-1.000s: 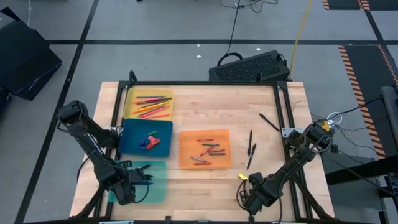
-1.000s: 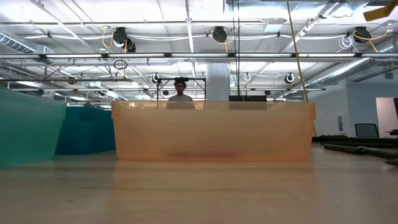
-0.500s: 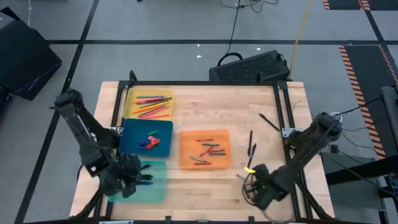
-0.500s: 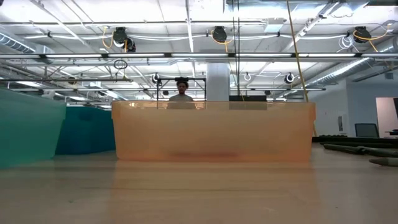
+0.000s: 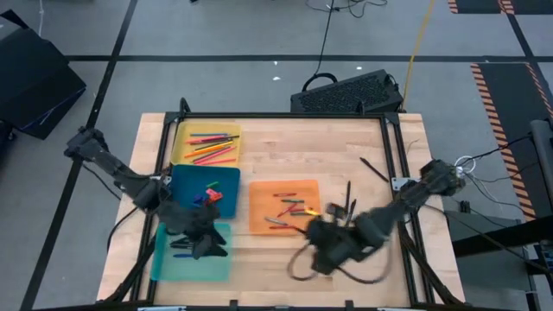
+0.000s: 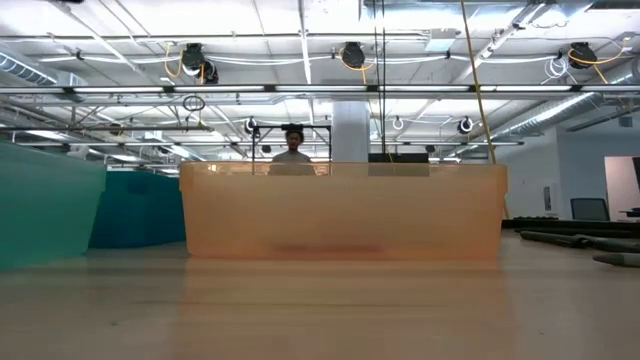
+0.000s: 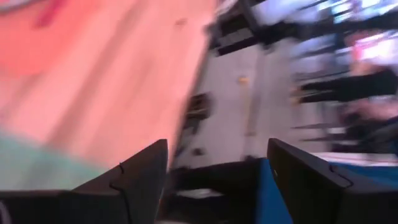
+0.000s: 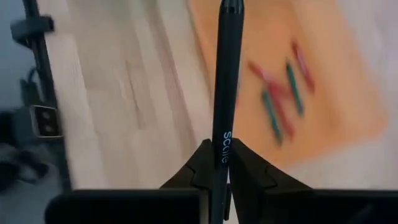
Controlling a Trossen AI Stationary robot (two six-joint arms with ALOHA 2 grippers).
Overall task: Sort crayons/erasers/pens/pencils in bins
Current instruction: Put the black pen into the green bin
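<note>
While the right end effector clamps a dark pen beside the orange bin, presumably bound for the teal bin, the left end effector hangs released over that bin; more pens wait on the worktop.

We see four bins on the desk: yellow bin with pencils, dark blue bin with erasers, orange bin with crayons, teal bin. The left gripper hovers over the teal bin's upper edge. The right gripper, blurred, sits just right of the orange bin's lower corner. Three pens lie loose on the desk's right side.
</note>
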